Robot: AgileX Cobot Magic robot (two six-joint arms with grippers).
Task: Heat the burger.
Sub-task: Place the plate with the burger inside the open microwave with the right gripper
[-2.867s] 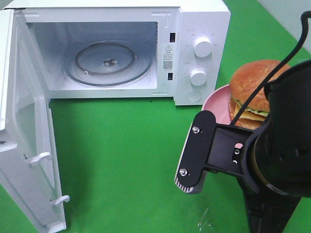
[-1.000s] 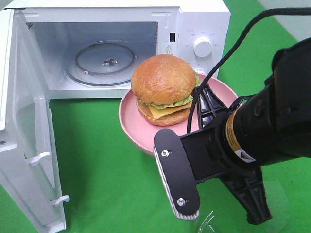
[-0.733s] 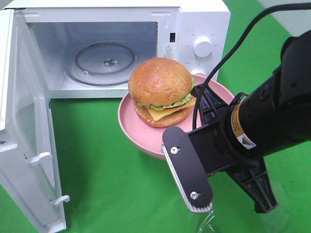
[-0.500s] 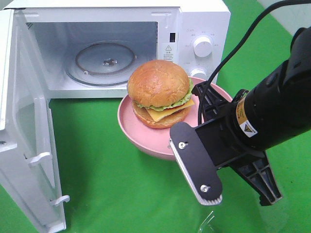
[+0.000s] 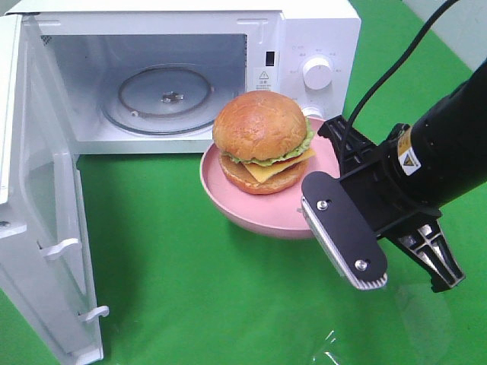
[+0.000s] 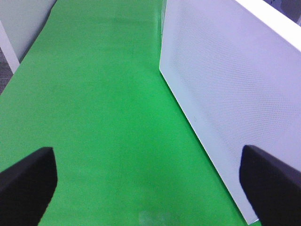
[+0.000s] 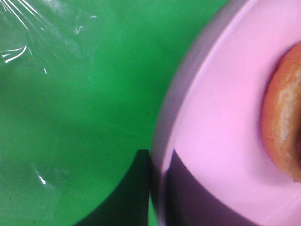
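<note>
Right gripper (image 5: 319,217) is closed on the near right rim of the pink plate (image 5: 259,213), one finger above the rim and one below. The burger (image 5: 262,141) sits upright in the middle of that plate, just in front of the right end of the microwave (image 5: 335,46) opening. The microwave stands at the bench's (image 5: 190,296) far edge with its door (image 5: 46,213) swung wide toward the near left corner. Its glass turntable (image 5: 167,95) is bare, and green bench lies open between door and plate. Left gripper (image 6: 150,183) hangs open beside the door's outer face. One burger, one plate, one microwave, two grippers.
</note>
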